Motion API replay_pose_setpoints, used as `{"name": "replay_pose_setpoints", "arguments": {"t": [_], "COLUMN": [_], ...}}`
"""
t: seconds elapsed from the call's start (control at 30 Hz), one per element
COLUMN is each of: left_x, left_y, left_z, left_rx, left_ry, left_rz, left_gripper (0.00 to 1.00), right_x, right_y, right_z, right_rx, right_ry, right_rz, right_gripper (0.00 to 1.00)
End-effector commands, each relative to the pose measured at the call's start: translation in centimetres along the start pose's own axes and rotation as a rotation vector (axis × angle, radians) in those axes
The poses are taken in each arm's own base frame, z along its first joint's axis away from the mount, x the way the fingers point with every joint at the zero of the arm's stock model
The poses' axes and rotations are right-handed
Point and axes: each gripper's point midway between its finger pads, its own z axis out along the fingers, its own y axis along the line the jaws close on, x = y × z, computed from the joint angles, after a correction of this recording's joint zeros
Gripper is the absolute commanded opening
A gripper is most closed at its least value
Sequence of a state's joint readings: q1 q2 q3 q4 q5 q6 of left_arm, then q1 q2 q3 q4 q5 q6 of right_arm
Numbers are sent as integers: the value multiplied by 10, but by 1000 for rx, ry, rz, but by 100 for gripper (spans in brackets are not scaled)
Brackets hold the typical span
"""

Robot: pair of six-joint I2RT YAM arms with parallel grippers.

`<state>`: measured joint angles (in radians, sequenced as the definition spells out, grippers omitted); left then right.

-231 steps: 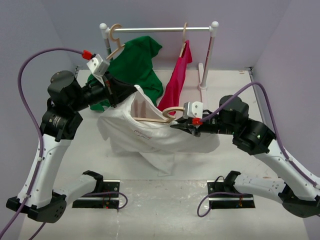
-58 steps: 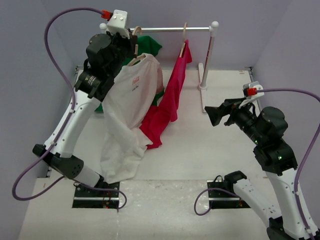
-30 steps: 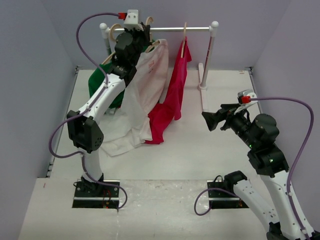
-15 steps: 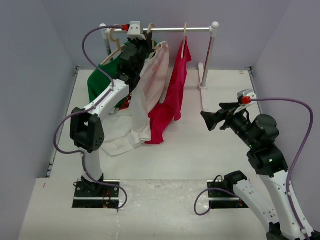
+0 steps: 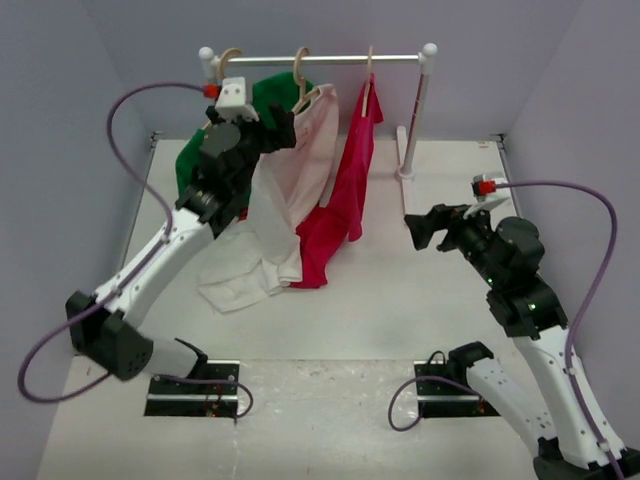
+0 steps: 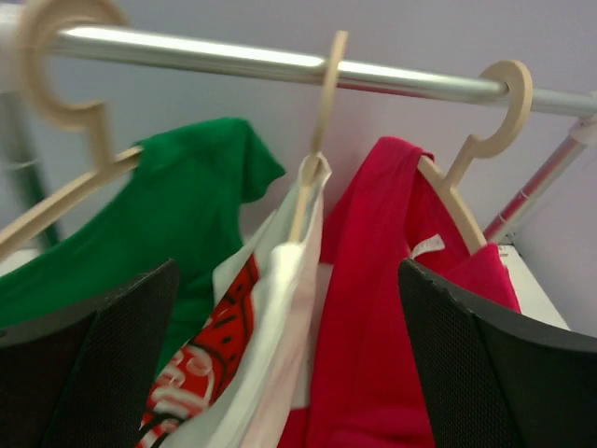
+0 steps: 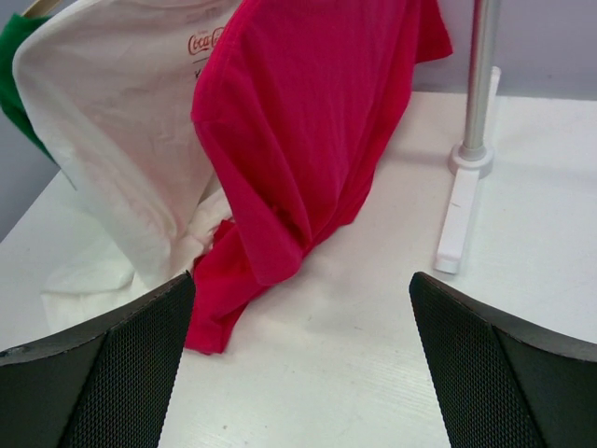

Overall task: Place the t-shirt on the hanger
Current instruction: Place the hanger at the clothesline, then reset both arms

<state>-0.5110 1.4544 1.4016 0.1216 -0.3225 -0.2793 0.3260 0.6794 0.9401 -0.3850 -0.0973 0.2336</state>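
White laminate table (image 5: 400, 300) underlies everything, and at its 12 o'clock edge stands the clothes rack (image 5: 340, 59), a steel rail between two posts. Three garments hang from that rail. The green shirt (image 5: 278, 88) is at about 11 o'clock, the red shirt (image 5: 345, 190) is nearer 12, and between them is the white t-shirt (image 5: 295, 190) the job is about. It is draped on a wooden hanger (image 6: 322, 103) whose hook sits over the rail. The cloth falls in a narrow, bunched column, and its hem pools on the table toward 10 o'clock.

The left gripper (image 6: 284, 280) is raised close to the t-shirt's shoulder, its jaws spread wide and gripping nothing. The right gripper (image 5: 418, 228) hovers out at 3 o'clock, well apart from the clothes, also fully spread and empty.

The t-shirt looks like thin, limp cotton — light, with no stiffness to push against — so I would expect it to sag and slide wherever it is not supported. It could slip off a smooth hanger arm if tugged from below. The collar or a shoulder seam, right beside the hanger, seems the safest place to pinch — the loose hem would only stretch. To shift the whole lot, the rigid hanger neck is the better hold.
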Motion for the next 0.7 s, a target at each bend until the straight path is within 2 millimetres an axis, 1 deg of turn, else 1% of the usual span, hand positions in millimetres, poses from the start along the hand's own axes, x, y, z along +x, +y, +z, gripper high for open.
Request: {"name": "replay_pose_setpoints", "arguments": {"t": [0.0, 0.03, 0.07, 0.17, 0.27, 0.37, 0.43, 0.47, 0.57, 0.67], "left_x": [-39, -39, -32, -24, -18, -5, 12, 22, 45, 68], "left_y": [41, 45, 52, 68, 83, 110, 135, 145, 157, 167], "left_z": [-94, -114, -135, -182, -217, -247, -260, -264, -268, -268], "left_rx": [-87, -75, -72, -70, -85, -169, -269, -310, -352, -384], "left_ry": [-74, -69, -38, -10, 24, 70, 93, 107, 114, 103], "left_rz": [-78, -80, -67, -65, -32, 25, 71, 88, 90, 71], "left_gripper": [100, 100, 100, 100, 100, 100, 100, 100, 100, 100], "right_x": [-10, -11, -13, -14, -13, -17, -16, -15, -6, 11], "right_y": [-12, -11, -11, -8, -3, -2, -5, -12, -36, -73], "right_z": [-15, -19, -25, -42, -56, -77, -84, -87, -89, -88], "right_rx": [83, 82, 86, 82, 64, 71, 83, 116, 245, 452], "right_ry": [-53, -56, -65, -71, -69, -103, -121, -135, -138, -96], "right_rz": [37, 38, 35, 45, 71, 82, 70, 63, 81, 89], "right_gripper": [99, 99, 99, 99, 99, 99, 99, 99, 99, 99]}}
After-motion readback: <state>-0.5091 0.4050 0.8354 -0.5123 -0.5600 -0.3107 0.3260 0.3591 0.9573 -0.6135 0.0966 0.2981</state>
